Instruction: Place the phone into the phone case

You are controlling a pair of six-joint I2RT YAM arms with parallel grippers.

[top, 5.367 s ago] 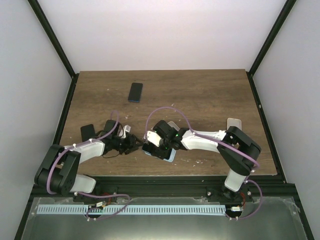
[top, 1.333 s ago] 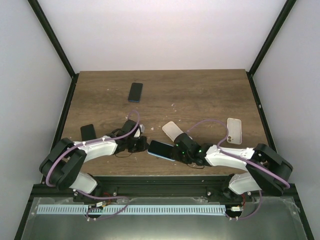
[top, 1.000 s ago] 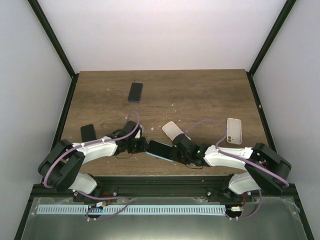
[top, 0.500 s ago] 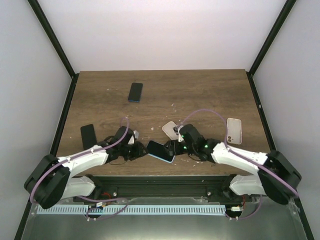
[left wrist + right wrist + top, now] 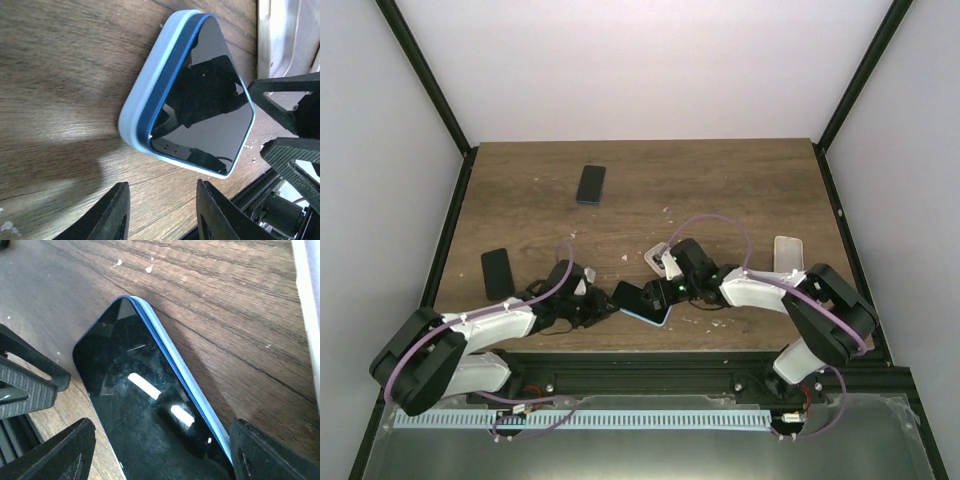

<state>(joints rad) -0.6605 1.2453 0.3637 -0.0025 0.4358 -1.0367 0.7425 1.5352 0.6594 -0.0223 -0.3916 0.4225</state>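
**Now the phone lies in the case, and both pairs of fingers stand open**

Right at the near edge of the worktop (image 5: 740,190), about midway along it, the phone (image 5: 640,298) lies screen up in the pale blue case (image 5: 657,319). It sits askew to the worktop's edge. From the left wrist, one corner of the case (image 5: 145,90) points toward the camera. A strip of the phone's (image 5: 205,95) dark blue side shows above the case's rim along that edge. The right wrist shows the same blue strip between the glass (image 5: 145,405) and the case (image 5: 187,377).

The left fingers (image 5: 598,304) are low over the wood just left of the phone. They are parted with nothing between them, and their tips are short of the case. The right fingers (image 5: 666,291) are at the phone's right end and spread wide. That end of the phone lies between them, but they are not closed on it.

A white case (image 5: 656,256) lies just beyond the right fingers. Another white one (image 5: 786,250) is farther right, partly behind that arm. A dark phone (image 5: 591,184) rests well away toward the far left, and a black slab (image 5: 497,268) lies at the left. White crumbs (image 5: 620,258) dot the wood.
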